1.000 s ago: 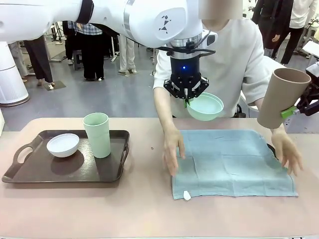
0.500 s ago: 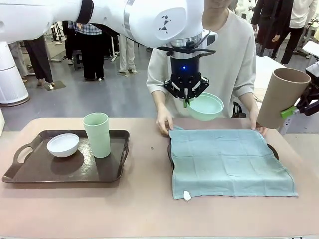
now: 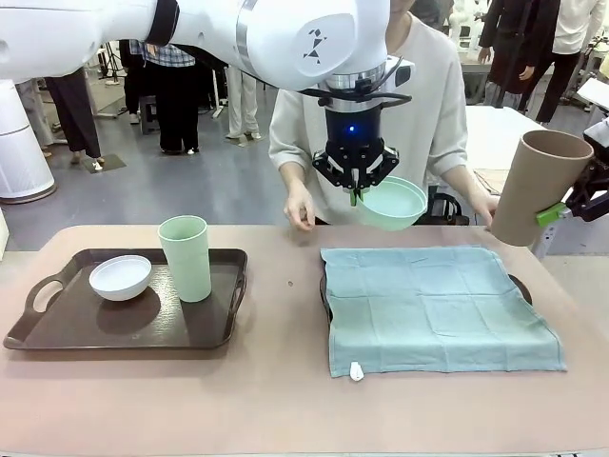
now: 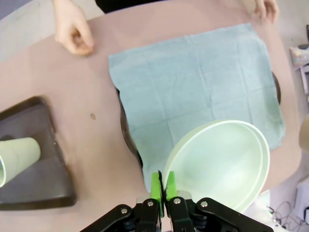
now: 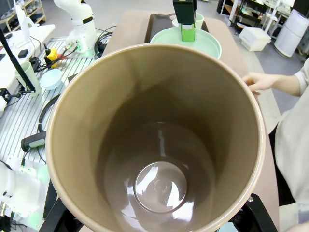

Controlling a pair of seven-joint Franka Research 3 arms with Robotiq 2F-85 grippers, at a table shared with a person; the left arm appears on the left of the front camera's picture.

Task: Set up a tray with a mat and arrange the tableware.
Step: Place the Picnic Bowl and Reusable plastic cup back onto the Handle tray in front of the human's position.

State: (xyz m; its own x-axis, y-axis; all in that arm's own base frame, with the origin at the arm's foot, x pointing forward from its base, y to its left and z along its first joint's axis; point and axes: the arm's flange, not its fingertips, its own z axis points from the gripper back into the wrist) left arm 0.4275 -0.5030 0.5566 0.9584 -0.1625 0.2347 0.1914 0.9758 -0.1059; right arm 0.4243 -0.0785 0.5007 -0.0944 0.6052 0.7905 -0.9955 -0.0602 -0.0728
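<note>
**Holding bowl and tumbler above the laid mat**

We see the left gripper point(image 3: 357, 193) clenched on the rim of the mint-green bowl point(image 3: 392, 205). The bowl hangs in the air on the gripper's right side, mouth up. The blue-grey mat point(image 3: 438, 305) lies straight below it and a little toward the robot, spread flat over a dark tray whose edge point(image 3: 324, 290) peeks out at the sides.

The right gripper point(image 3: 561, 211) grasps the tan-brown tumbler point(image 3: 540, 186) by its lower wall. The tumbler is airborne past the mat's far right corner, its long axis tilted off upright with the mouth up. We judge the left arm nearer the mat's middle, so a plain descent should seat the bowl. The tumbler has to come inward and be righted first.

The white bowl point(image 3: 121, 276) and the pale-green tumbler point(image 3: 186, 257) stand upright on the other tray point(image 3: 133, 328) at the left.

A second ago the person's hands were flat on the mat, smoothing it. Now one hand point(image 3: 300, 211) is lifted at the far table edge and the other point(image 3: 481, 205) is behind the mat's far right corner, both clear of the cloth. Neither gripper has shifted.
</note>
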